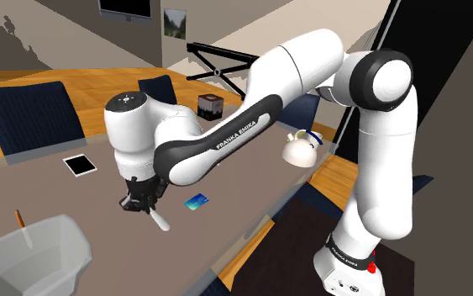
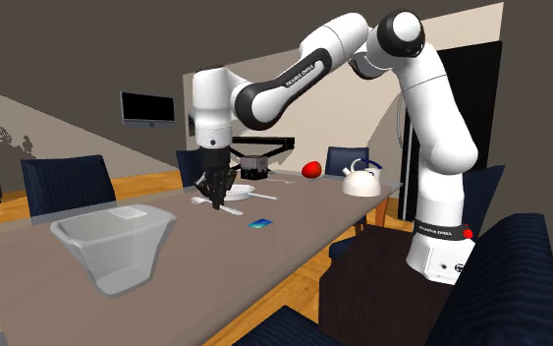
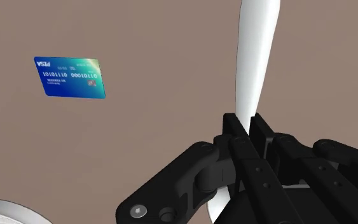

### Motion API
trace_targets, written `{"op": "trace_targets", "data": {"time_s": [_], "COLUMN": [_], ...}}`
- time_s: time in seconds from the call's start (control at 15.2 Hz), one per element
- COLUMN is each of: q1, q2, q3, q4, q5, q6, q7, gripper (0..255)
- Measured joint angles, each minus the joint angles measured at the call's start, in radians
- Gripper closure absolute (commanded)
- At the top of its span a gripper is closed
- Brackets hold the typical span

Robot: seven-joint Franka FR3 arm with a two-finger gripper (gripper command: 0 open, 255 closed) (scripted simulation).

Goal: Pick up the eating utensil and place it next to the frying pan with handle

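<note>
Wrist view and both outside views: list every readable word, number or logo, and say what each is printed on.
"FRANKA EMIKA": along the dark part of the arm.
"PISA": logo on the blue card, seen upside down.
A row of ones and zeros: on the same card, grouping unclear.
Small print beside those digits: too small to read.
The white utensil clasped in the gripper: no text.

Smooth, plain white utensil (image 3: 257,57) with a soft sheen; matt black tool (image 3: 248,127); flat matt brown desk (image 3: 165,51); glossy printed card (image 3: 69,77); translucent, glassy tub (image 2: 117,251)
</note>
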Motion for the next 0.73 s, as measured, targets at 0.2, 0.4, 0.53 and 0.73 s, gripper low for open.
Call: {"op": "trace_targets", "data": {"time_s": [0.2, 0.4, 0.53, 0.73], "q1": [-0.063, -0.120, -0.157, -0.210], "q2": [-0.054, -0.105, -0.134, -0.175], "q3": [-0.011, -0.025, -0.038, -0.059], "q4": [-0.078, -0.140, -0.175, -0.223], "q5": [0.023, 0.048, 0.064, 0.089], "q6": [0.049, 0.087, 0.111, 0.143], "q7": [-0.065, -0.135, -0.187, -0.266], "gripper": [255, 255, 255, 255]}}
